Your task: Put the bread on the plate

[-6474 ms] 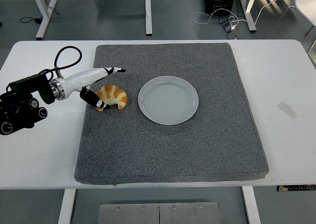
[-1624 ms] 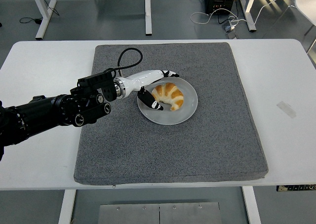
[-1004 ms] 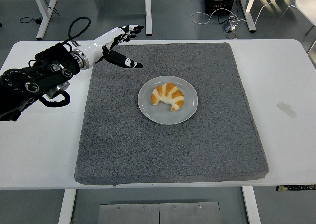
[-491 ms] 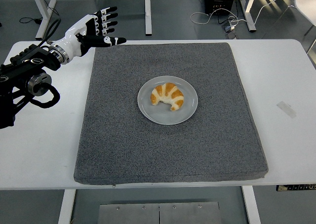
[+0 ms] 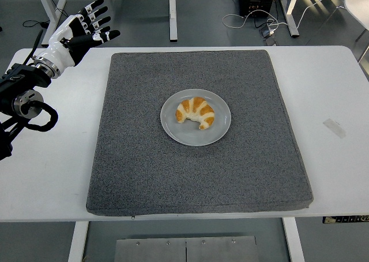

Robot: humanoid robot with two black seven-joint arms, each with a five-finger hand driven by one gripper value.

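Bread (image 5: 196,112) sits squarely on the plate (image 5: 176,132), mid-mat (image 5: 196,175), so the job looks done. Left hand (image 5: 81,32) is up by the table's far-left corner, fingers splayed, holding nothing, probably just parked clear.

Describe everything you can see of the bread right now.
The bread is a croissant, golden-brown with paler cream bands across its curved back, crusty-looking and whole. It lies flat inside the round pale grey plate, slightly above the centre, its two tips pointing downward toward the near table edge. Only the plate touches it; the left hand is far off, open, at the table's far left corner.
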